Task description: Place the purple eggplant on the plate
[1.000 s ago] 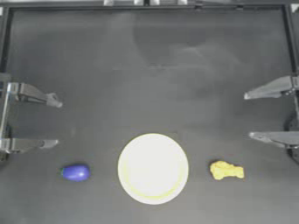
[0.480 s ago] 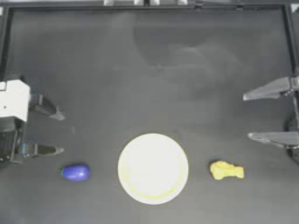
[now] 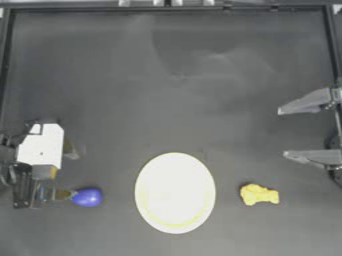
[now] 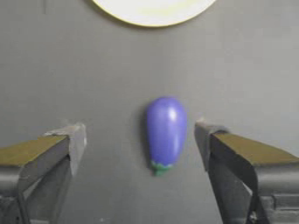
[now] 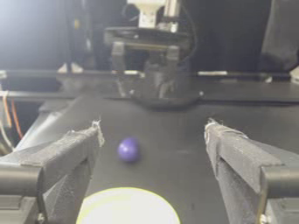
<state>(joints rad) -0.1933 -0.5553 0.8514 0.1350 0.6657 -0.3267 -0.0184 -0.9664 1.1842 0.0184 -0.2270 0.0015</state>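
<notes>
The left end effector (image 4: 140,140) stands with its two dark jaws spread wide, one on each side of the small glossy blue-purple eggplant (image 4: 166,132), and grips nothing; bare tabletop shows between each jaw and the toy in the left wrist view. The eggplant lies flat on the dark grey tabletop (image 3: 174,80), its tiny green stem end turned toward the left end effector and its rounded end toward the plate. Seen from above, the left arm's white wrist block sits at the left edge, and the end effector (image 3: 50,195) reaches to just beside the eggplant (image 3: 87,197).

The large pale cream-white round plate (image 3: 175,192) with its faint yellow-green rim lies near the eggplant on the tabletop, apart from it, with a strip of dark surface between them. Nothing rests on the plate. On the plate's other side, also apart from it, lies a small lumpy yellow object (image 3: 258,194).

The right end effector (image 3: 294,132) is parked at the right edge, well apart from the plate, its jaws wide open and empty. Its wrist view looks across the plate (image 5: 125,205) to the eggplant (image 5: 128,149).
</notes>
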